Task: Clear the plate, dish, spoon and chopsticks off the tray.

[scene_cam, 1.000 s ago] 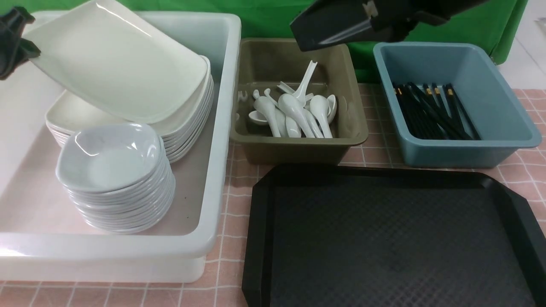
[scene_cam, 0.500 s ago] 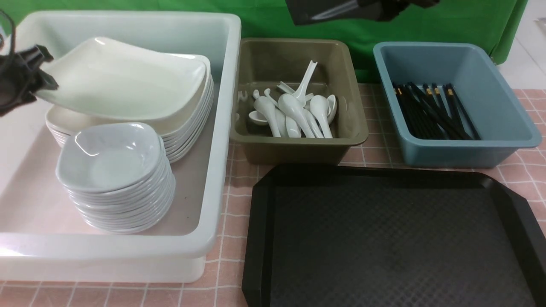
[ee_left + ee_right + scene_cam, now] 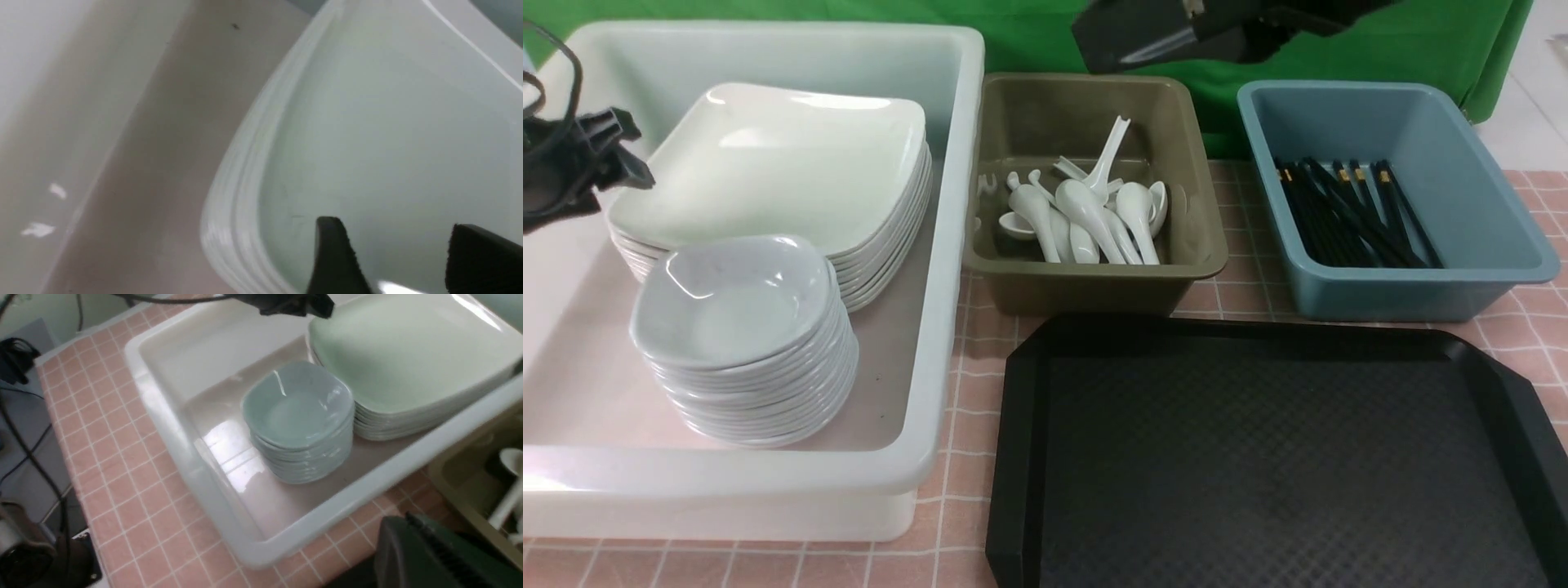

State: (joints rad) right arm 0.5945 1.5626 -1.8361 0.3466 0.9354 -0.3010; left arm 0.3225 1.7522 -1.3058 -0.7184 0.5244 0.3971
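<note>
1. While the tray (image 3: pixel 1282 457) lies bare at 5 o'clock in the front view, the plate (image 3: pixel 776 163) tops its stack inside the white tub (image 3: pixel 947 245) at 10 o'clock; the left gripper (image 3: pixel 621 155) sits just beside its rim.
2. Spoons (image 3: pixel 1086 216) fill the olive bin (image 3: pixel 1192 237) at 12; chopsticks (image 3: pixel 1347 216) fill the blue bin (image 3: pixel 1503 237) at 2.
3. Left wrist view: left gripper (image 3: pixel 392 253) released, jaws apart over the plate (image 3: pixel 388 122).
4. Right wrist view: right gripper (image 3: pixel 433 547) clenched, empty; small dishes (image 3: pixel 298 412) stacked beside the plates.

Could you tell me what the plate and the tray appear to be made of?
The plate: glossy white, likely melamine or glazed ceramic, judging by its sharp highlights; the look leaves it open. The tray: matte black, probably moulded plastic, given its diamond-textured surface and raised rim.
</note>
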